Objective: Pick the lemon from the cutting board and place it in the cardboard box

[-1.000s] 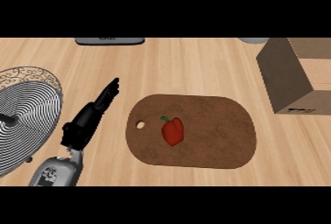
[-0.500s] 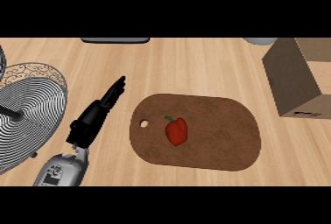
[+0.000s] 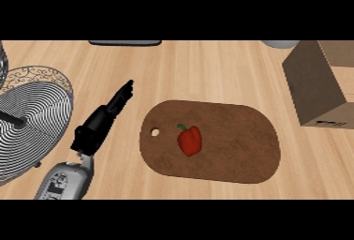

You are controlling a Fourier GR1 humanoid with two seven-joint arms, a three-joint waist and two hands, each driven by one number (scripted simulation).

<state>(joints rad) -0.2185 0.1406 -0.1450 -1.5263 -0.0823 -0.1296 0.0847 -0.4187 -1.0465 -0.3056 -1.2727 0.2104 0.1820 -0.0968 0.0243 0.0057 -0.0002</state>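
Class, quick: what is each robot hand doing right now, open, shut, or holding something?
Left hand: shut, fingers together, holding nothing, beside the brown oval wooden cutting board.
Right hand: not in view.

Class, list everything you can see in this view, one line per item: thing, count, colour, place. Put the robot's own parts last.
counter: one, light wood, under everything.
cutting board: one, brown, centre, hole at its left end.
red pepper: one, red with a green stem, on the board's left half.
cardboard box: one, brown, right edge, apart from the board.
desk fan: one, black, round, left edge.
flat object: one, dark grey, top edge, cut off.
rounded object: one, pale grey, top right, cut off.
left hand: one, black, fingers together, left of the board.
forearm: one, grey, lower left.
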